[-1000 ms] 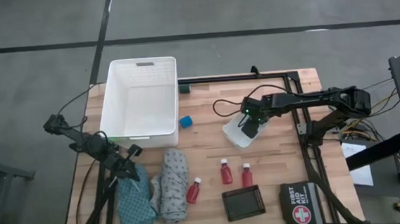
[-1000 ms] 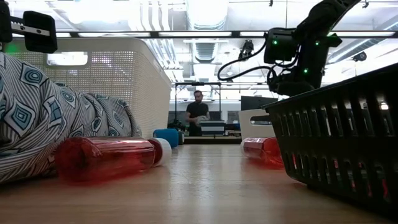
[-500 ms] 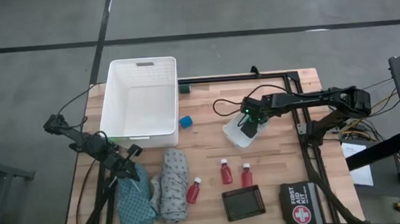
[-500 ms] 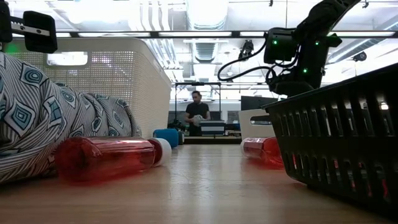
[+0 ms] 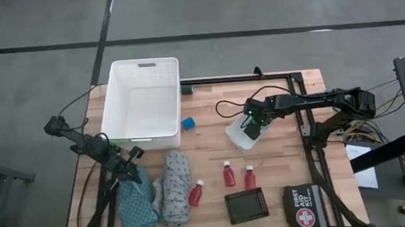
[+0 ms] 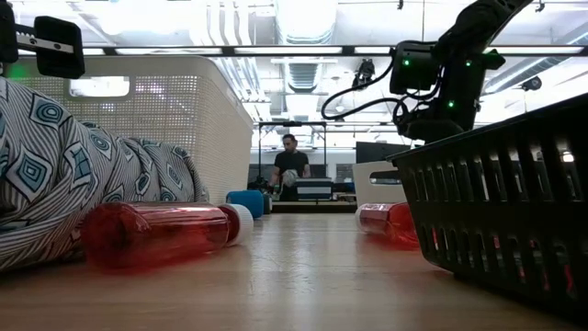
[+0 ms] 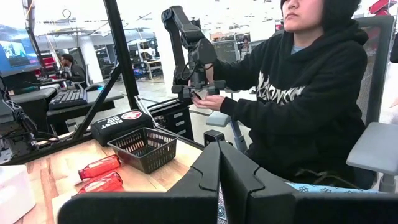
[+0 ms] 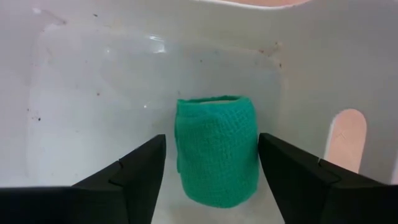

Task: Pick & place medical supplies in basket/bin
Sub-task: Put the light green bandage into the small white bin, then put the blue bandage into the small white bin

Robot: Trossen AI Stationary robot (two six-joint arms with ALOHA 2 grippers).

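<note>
Straddling a green woven gauze roll (image 8: pixel 217 148) inside the small shallow white tray (image 5: pixel 238 137), right gripper (image 8: pixel 212 163) fingers open, untouching. Left gripper (image 7: pixel 219 163) shut, empty, over teal cloth (image 5: pixel 136 201).

the left gripper (image 7: pixel 219 163) had its two dark fingers pressed together. beyond its tips sat a black slotted basket (image 7: pixel 144 148), two red bottles (image 7: pixel 101 175) beside it, and a first aid pouch (image 7: pixel 122 122) farther off. a person in a black hoodie (image 7: pixel 298 87) sat alongside.

Grey floor (image 5: pixel 252 10), bright ceiling lights (image 6: pixel 303 18), desks (image 7: pixel 68 102)
</note>
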